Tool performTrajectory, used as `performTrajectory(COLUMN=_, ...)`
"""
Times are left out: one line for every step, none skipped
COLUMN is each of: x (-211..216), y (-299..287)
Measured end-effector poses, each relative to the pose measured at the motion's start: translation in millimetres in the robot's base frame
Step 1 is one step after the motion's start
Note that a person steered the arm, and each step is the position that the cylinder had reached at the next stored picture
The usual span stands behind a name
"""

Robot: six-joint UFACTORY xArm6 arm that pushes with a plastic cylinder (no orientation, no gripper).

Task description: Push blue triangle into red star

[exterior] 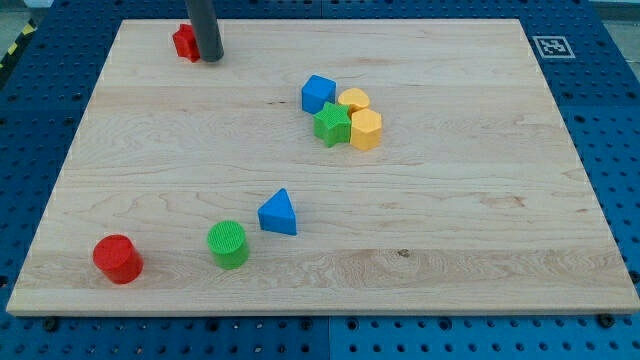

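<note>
The blue triangle [278, 213] lies on the wooden board [450, 230] at the view's lower middle-left. The red star [185, 42] sits at the view's top left, partly hidden behind the dark rod. My tip [211, 58] rests on the board right beside the red star, on its right side, far above and to the left of the blue triangle.
A green cylinder [228, 244] stands just left of the blue triangle, and a red cylinder [118, 259] sits at the lower left. A cluster near the middle holds a blue cube [318, 94], a green star [332, 124], and two yellow blocks [353, 100] [366, 130].
</note>
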State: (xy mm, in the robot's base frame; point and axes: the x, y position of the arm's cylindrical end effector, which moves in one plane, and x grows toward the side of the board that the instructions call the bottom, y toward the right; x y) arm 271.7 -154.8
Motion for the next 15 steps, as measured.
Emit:
performTrajectory(x=47.7, y=0.6)
performTrajectory(x=104.7, y=2.4)
performTrajectory(x=160.2, y=24.3)
performTrajectory(x=203.7, y=72.5)
performTrajectory(x=206.9, y=140.1)
performTrajectory(x=213.7, y=210.9)
performTrajectory(x=260.5, y=238.3)
performTrajectory(x=290.5, y=221.1)
performTrajectory(x=295.2, y=179.0)
performTrajectory(x=269.0, y=125.5)
performTrajectory(x=208.4, y=71.5)
performTrajectory(x=203.0, y=93.3)
performTrajectory(x=205.0, y=166.4)
performTrajectory(x=219.1, y=212.7)
performTrajectory(x=262.3, y=213.2)
